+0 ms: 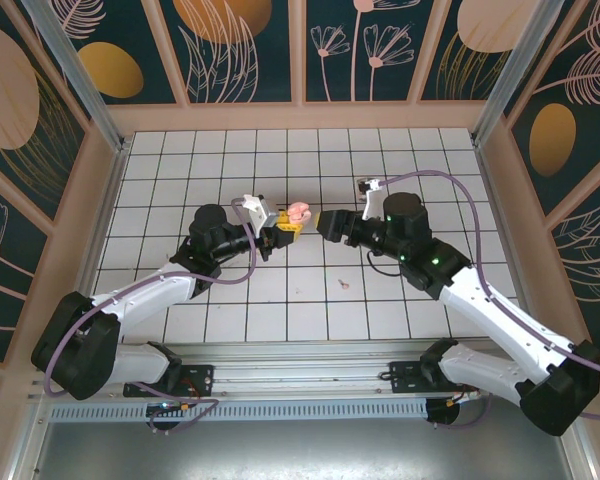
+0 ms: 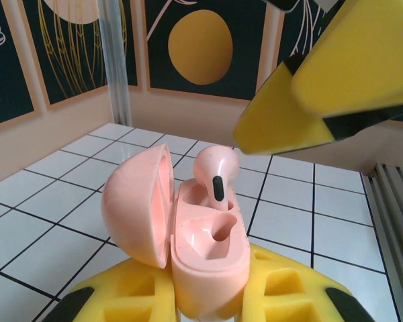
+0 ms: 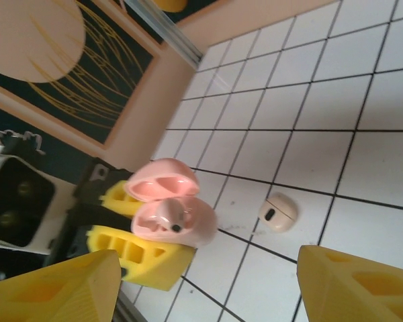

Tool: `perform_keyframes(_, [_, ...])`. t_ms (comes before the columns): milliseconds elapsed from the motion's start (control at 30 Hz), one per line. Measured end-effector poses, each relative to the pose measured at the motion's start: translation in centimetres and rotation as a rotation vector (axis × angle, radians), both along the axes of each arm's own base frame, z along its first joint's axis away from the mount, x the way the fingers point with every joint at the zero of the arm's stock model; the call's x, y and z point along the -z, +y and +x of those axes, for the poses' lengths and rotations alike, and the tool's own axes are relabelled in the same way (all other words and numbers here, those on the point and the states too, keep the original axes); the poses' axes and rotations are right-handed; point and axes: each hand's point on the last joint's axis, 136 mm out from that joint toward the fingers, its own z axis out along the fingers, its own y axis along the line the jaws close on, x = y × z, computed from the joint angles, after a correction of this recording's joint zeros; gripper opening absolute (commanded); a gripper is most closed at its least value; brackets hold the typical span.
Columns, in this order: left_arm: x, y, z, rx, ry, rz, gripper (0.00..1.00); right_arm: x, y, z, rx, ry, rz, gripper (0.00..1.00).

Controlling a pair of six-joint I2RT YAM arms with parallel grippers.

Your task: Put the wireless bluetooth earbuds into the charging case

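1. We saw the white tiled table (image 1: 180,160) spread out under both arms.
2. The left arm (image 1: 150,285) reached in from the near left and the right arm (image 1: 480,300) from the near right, and their tips met just short of touching over the middle of the table.
3. The left gripper (image 1: 278,233) was clamped on the charging case (image 2: 201,248), its yellow fingers (image 2: 121,295) pressed to the case's lower sides.
4. The right gripper (image 3: 205,288) stood wide with nothing between its jaws, just right of the case.
5. The case was held clear of the tiles with its lid swung open to the left.
6. One earbud (image 2: 215,171) stood in the far socket, its head above the rim.
7. The second earbud (image 3: 279,212) lay on a tile, apart from the case, nearer and slightly to the right.
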Motion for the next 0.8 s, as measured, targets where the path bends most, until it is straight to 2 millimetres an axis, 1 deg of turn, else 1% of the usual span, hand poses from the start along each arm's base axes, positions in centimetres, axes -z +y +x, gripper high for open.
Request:
perform_keyframes(67, [0.0,0.0,0.0,0.0,0.0,0.0,0.16,-0.5,0.2,-0.1,-0.015,-0.009,0.018,0.7])
perform_keyframes(167, [0.0,0.0,0.0,0.0,0.0,0.0,0.16,-0.5,0.7,-0.2,-0.042,-0.002,0.032,0.68])
perform_keyframes(367, [0.0,0.0,0.0,0.0,0.0,0.0,0.16,1.2,1.6,0.1,-0.073,0.047,0.015,0.64])
perform_keyframes(600, [-0.3,0.1,-0.1,0.0,-0.006,-0.004,0.16,1.4,1.3,0.6,-0.054,0.055,0.012,0.6])
perform_keyframes(800, [-0.3,0.1,-0.1,0.0,-0.006,-0.004,0.16,1.4,1.1,0.8,-0.047,0.054,0.013,0.59])
